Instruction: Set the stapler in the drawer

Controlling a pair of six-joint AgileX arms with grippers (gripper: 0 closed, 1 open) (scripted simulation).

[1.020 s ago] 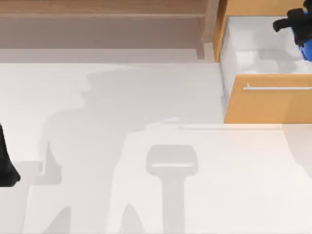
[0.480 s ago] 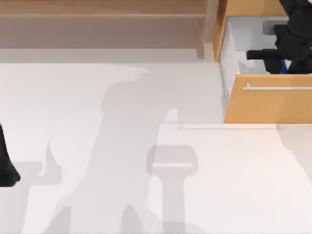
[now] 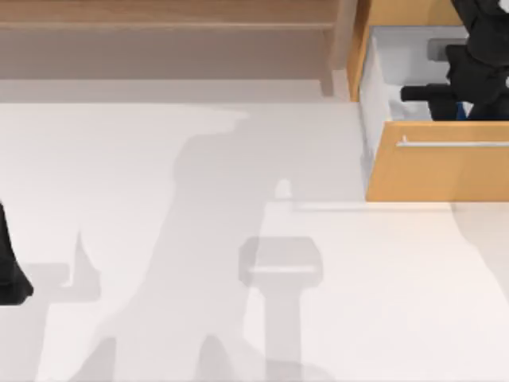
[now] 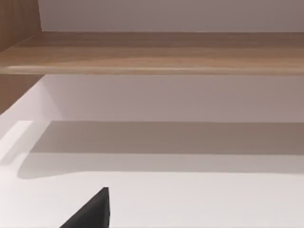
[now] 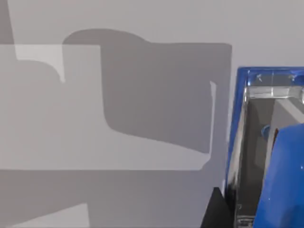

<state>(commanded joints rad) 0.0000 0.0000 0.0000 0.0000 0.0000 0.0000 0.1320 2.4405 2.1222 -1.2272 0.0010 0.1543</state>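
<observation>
The drawer [image 3: 436,170] stands pulled open at the table's back right, with a light wooden front, a slim silver bar handle [image 3: 453,144] and white inner walls. My right gripper [image 3: 457,102] reaches down inside it, shut on the stapler [image 5: 259,142], which is blue with a shiny metal channel. Only a sliver of the stapler's blue [image 3: 462,112] shows under the arm in the top view. In the right wrist view the stapler hangs just above the drawer's white floor [image 5: 118,118], with one dark fingertip [image 5: 214,210] against its side. My left arm [image 3: 9,270] is parked at the table's left edge.
A long wooden shelf [image 3: 167,24] runs along the back of the table, and it also crosses the left wrist view as shelf [image 4: 152,52]. The white tabletop [image 3: 238,199] lies open between the shelf, the drawer and the parked arm.
My right gripper has come down and leftward from the drawer's back right corner into the drawer with the stapler. In the last half second it has barely moved. The left arm is still.
</observation>
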